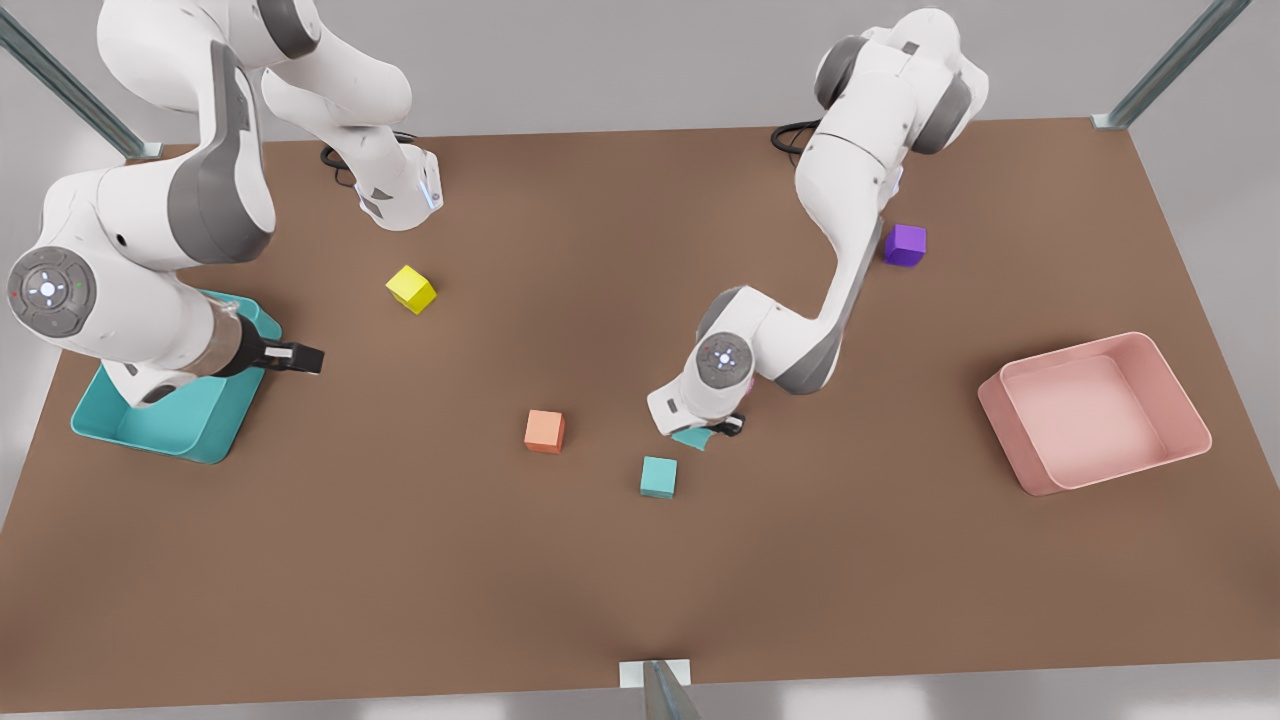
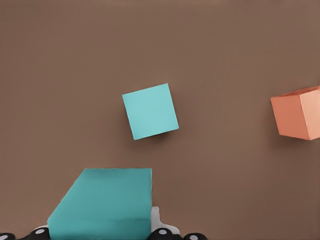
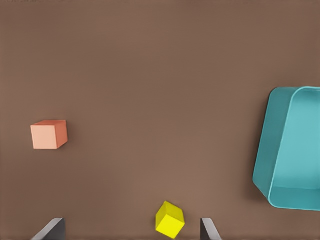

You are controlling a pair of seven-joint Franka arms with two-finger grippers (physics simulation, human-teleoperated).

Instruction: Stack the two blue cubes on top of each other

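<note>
Surface: brown table [image 1: 420,560], seen from above, with pale grey floor and metal frame posts at its corners.
Left gripper: [image 1: 722,428] low over the table just right of centre in the front view, closed on the held blue cube [image 1: 692,437], which peeks out from under the wrist; in the left wrist view that cube [image 2: 105,202] sits large between the finger bases.
Free blue cube: [image 1: 658,477] rests on the table just beside the held one, toward the front view's lower left, the two apart; the left wrist view shows it [image 2: 150,111] alone on bare table.
Right gripper: [image 1: 295,357] at the front view's left, over the teal bin's inner edge, waiting; its fingers [image 3: 50,230] stand wide apart with nothing between them.
Teal bin: [image 1: 190,435] at the table's left edge in the front view, partly under the right arm.
Pink bin: [image 1: 1180,400] near the right edge.
Orange cube: [image 1: 544,431] left of the free blue cube.
Yellow cube: [image 1: 411,289] farther back; the right wrist view shows it [image 3: 170,220] between the spread fingers, on the table below them.
Purple cube: [image 1: 905,245] beside the left arm's upper link.
</note>
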